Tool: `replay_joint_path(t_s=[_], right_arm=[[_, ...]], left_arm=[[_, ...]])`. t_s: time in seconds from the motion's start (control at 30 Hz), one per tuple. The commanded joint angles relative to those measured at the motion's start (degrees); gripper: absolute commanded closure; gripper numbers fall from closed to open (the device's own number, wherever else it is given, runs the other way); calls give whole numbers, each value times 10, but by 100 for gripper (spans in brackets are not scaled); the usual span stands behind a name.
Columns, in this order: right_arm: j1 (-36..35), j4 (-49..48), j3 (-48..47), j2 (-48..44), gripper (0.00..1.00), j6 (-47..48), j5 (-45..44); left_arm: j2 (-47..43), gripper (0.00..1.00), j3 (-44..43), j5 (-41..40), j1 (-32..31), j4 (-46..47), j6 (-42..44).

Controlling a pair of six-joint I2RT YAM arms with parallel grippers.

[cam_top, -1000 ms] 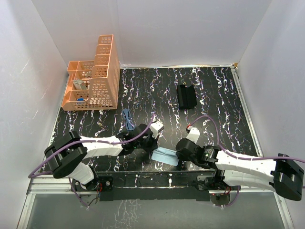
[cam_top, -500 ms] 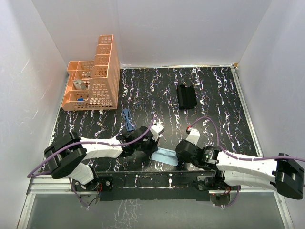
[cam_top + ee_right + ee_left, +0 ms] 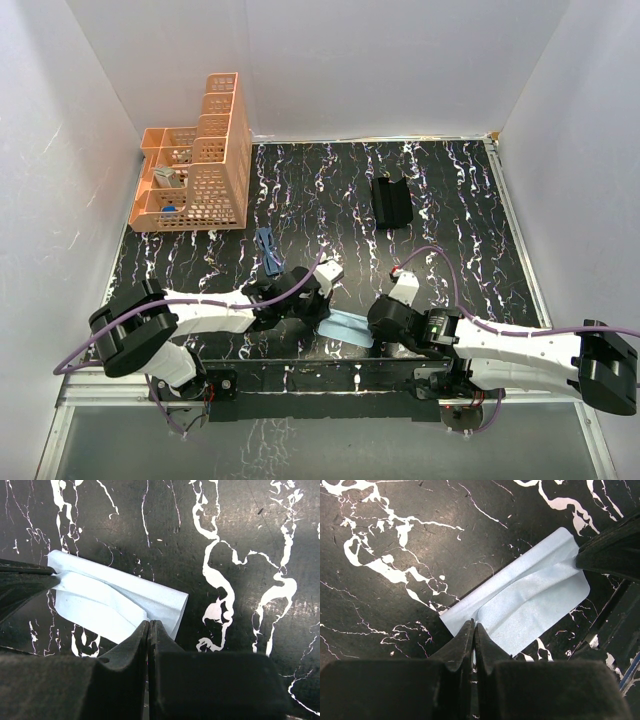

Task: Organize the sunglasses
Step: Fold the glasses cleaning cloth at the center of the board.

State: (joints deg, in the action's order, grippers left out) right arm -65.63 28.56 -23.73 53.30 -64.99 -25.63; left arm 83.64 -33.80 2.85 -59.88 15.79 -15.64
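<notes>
Folding light blue cloth (image 3: 530, 600), I judge: left gripper (image 3: 473, 626) and right gripper (image 3: 149, 622) each clamped shut on opposite ends; sunglasses (image 3: 268, 250) lying apart on table (image 3: 450, 230); next needs a level, matched release

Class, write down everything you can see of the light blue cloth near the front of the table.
The light blue cloth is thin, smooth fabric, doubled over on itself so that one layer overlaps the other along a soft crease. It lies low on the black marbled table, near its front edge. The left gripper and the right gripper are each shut on it, pinching it at opposite ends.
</notes>
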Motion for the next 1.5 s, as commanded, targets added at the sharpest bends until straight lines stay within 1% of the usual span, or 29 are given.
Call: replay_joint_path(t_s=[0.0, 0.67, 0.8, 0.87, 1.0, 1.47], right_arm=[[-5, -3, 5, -7, 100, -15, -21], [-13, 8, 10, -10, 100, -25, -25], [-13, 9, 12, -13, 100, -27, -25], [-13, 7, 13, -11, 100, -27, -25], [-14, 4, 12, -5, 100, -24, -25], [-19, -4, 10, 5, 100, -23, -25]], left_arm=[[-28, 100, 7, -6, -5, -8, -6], [-18, 100, 10, -5, -12, 1, -11], [-17, 95, 11, -4, -13, 1, -11], [-17, 87, 11, -5, -13, 1, -11], [-17, 78, 11, -5, -15, 1, -11], [-30, 79, 19, -3, -23, -3, -17]])
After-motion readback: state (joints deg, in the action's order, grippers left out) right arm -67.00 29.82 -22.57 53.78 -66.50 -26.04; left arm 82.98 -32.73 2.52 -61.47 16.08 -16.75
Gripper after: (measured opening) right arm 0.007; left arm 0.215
